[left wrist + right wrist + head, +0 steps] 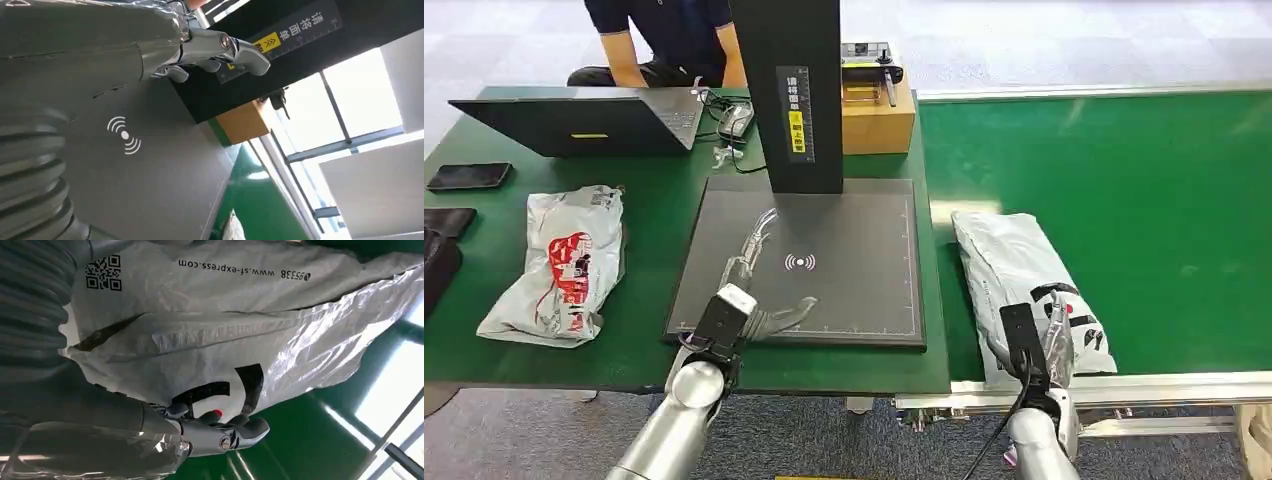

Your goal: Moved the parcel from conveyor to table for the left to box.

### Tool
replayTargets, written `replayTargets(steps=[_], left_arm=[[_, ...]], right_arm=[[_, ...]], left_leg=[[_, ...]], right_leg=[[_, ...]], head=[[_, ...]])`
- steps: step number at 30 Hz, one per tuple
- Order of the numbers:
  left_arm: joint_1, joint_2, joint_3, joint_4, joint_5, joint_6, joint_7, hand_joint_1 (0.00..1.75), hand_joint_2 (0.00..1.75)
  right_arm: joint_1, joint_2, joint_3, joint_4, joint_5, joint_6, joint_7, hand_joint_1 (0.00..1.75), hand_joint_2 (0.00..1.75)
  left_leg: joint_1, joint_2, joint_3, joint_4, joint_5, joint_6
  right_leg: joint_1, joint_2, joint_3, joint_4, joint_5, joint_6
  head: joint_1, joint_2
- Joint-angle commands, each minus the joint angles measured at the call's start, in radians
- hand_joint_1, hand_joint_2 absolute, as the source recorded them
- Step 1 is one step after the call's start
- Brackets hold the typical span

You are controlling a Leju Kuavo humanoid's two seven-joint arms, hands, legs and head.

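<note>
A grey plastic parcel (1014, 270) with black and red print lies on the green conveyor (1124, 200), close to its near edge. My right hand (1052, 335) lies over the parcel's near end, fingers apart. In the right wrist view the thumb and fingertips (240, 432) lie against the crinkled parcel (225, 330) without closing on it. My left hand (754, 312) hovers over the front of the dark scanning pad (844, 270), fingers spread and holding nothing. The left wrist view shows that hand (200, 45) above the pad (150, 175).
A second white parcel (564, 265) lies on the green table (649, 260), left of the pad. A black scanner post (789, 90) rises behind the pad, with a cardboard box (879, 110) beside it. A laptop (584, 120), a phone (469, 176) and a seated person (664, 40) are at the far left.
</note>
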Motion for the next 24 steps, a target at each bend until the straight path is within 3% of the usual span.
replayTargets(steps=[1, 20, 23, 24], left_arm=[[-0.01, 0.023, -0.011, -0.02, 0.002, -0.005, 0.022, 0.0, 1.75], [-0.002, 0.017, -0.007, -0.048, -0.011, -0.022, 0.051, 0.0, 1.75], [0.006, 0.013, -0.002, -0.052, -0.015, -0.024, 0.052, 0.0, 1.75], [0.008, 0.012, -0.002, -0.051, -0.018, -0.024, 0.051, 0.0, 1.75]], right_arm=[[-0.053, 0.02, -0.002, 0.151, -0.001, 0.004, 0.008, 0.0, 1.75], [-0.037, 0.034, -0.064, 0.133, -0.034, -0.001, 0.024, 0.0, 1.75], [-0.031, 0.043, -0.074, 0.121, -0.034, -0.003, 0.03, 0.0, 1.75], [-0.025, 0.047, -0.078, 0.112, -0.036, -0.005, 0.03, 0.0, 1.75]], left_leg=[[0.001, 0.001, 0.004, -0.001, -0.001, -0.002], [0.001, 0.0, 0.003, -0.001, -0.001, -0.002], [0.001, -0.001, 0.009, -0.003, -0.002, -0.004], [0.001, -0.001, 0.004, -0.001, -0.001, -0.002]], right_leg=[[0.001, 0.002, 0.004, -0.002, 0.0, 0.001], [0.0, 0.0, 0.003, -0.001, 0.0, 0.001], [0.0, 0.0, 0.009, -0.004, -0.002, 0.003], [0.0, 0.0, 0.004, -0.001, -0.001, 0.002]], head=[[0.0, 0.0], [0.0, 0.0], [0.0, 0.0], [0.0, 0.0]])
